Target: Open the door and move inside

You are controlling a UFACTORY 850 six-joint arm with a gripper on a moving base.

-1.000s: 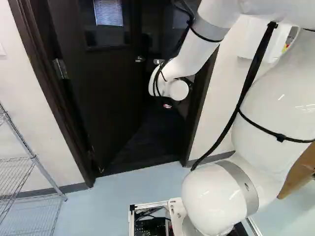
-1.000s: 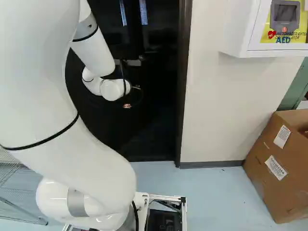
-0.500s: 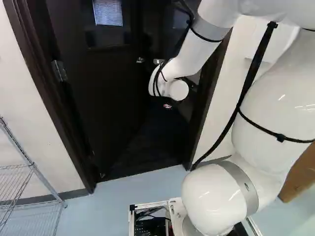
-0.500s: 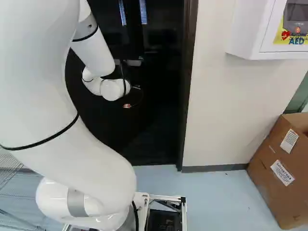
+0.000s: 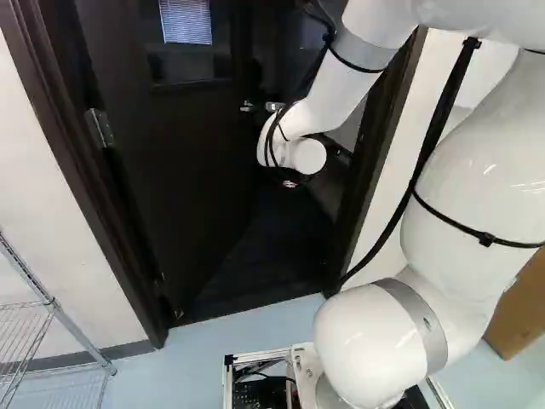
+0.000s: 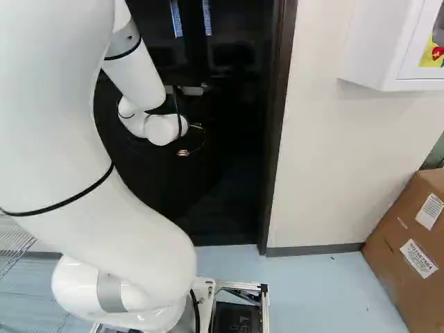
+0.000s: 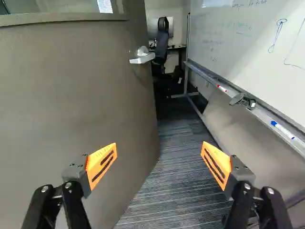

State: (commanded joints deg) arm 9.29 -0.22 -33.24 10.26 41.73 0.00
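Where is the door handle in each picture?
Left base view: the door handle is high, near the middle, just left of the arm.
Right base view: I can't make it out in the dark doorway.
Wrist view: ahead of the open hand, by the door's far edge.
Shared landmark: the door's window, in the left base and wrist views.

A glossy white arm (image 5: 477,183) with grey bands (image 5: 426,319), black straps (image 5: 451,222) and a thick black cable (image 5: 443,111) filled the right of the left base view; its end effector (image 6: 183,152) bore slotted orange pads (image 7: 101,164).
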